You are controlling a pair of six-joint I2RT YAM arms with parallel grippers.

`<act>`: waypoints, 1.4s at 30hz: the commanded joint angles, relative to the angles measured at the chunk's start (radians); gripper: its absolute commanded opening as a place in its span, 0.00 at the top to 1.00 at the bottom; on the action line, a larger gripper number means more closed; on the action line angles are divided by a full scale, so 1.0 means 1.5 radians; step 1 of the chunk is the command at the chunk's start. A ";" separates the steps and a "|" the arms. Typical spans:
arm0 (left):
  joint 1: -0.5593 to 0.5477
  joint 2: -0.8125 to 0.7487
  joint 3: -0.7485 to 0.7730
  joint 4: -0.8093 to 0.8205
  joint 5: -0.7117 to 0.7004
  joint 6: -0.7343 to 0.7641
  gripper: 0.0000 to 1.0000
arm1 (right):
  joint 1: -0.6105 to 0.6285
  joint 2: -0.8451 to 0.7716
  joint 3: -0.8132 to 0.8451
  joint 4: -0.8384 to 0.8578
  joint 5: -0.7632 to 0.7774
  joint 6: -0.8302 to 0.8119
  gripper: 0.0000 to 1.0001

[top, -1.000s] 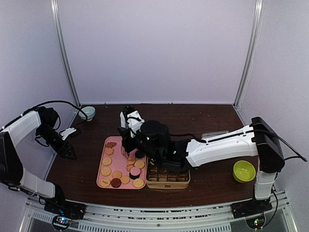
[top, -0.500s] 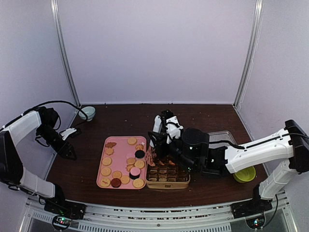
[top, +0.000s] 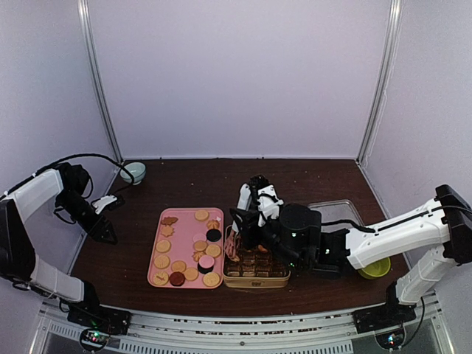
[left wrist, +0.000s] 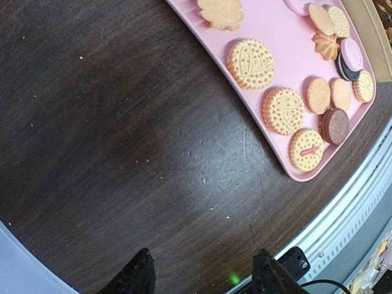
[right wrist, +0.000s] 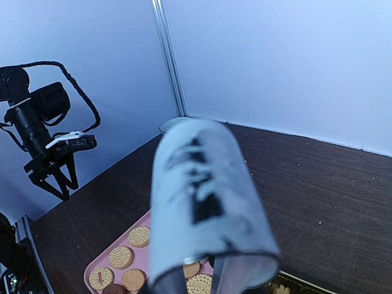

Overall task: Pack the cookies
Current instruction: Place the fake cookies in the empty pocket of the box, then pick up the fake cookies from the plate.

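Note:
Several cookies (top: pixel 181 257) lie on a pink tray (top: pixel 156 226), mostly round and tan, with a few dark or pink ones. In the left wrist view the cookies (left wrist: pixel 251 63) on the pink tray (left wrist: pixel 275 37) are at the upper right. My right gripper (top: pixel 249 219) is shut on metal tongs (top: pixel 234 242). The tongs point down at the left end of a gold tin (top: pixel 256 281) with cookies in its compartments. The shiny tongs (right wrist: pixel 202 202) block the lower middle of the right wrist view, hiding the fingers. My left gripper (left wrist: pixel 204 278) stands open over bare table, left of the tray.
A green bowl (top: pixel 372 262) sits at the right, under the right arm. A pale blue bowl (top: pixel 134 172) is at the back left. A clear lid (top: pixel 335 209) lies behind the tin. The table's near edge rail (left wrist: pixel 343 214) runs close to the tray.
My right arm has swung right with the tongs, from above the pink tray to above the gold tin. The left arm has not moved.

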 commanded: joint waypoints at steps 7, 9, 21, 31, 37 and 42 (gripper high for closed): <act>0.005 0.003 0.008 0.007 0.010 0.001 0.43 | 0.003 -0.025 0.025 -0.008 0.024 -0.017 0.68; 0.005 0.001 0.009 0.007 0.008 0.000 0.43 | 0.003 -0.030 0.030 -0.012 0.028 -0.026 0.68; 0.005 -0.001 0.012 0.007 0.011 -0.001 0.43 | 0.018 0.102 0.219 -0.061 -0.036 -0.071 0.71; 0.005 -0.005 0.007 0.007 0.011 0.002 0.43 | 0.019 0.321 0.459 -0.140 -0.130 -0.046 0.65; 0.005 -0.004 0.004 0.010 0.010 0.003 0.43 | 0.020 0.390 0.512 -0.177 -0.143 -0.037 0.63; 0.005 0.000 0.002 0.013 0.011 0.004 0.43 | 0.020 0.402 0.509 -0.186 -0.144 -0.036 0.61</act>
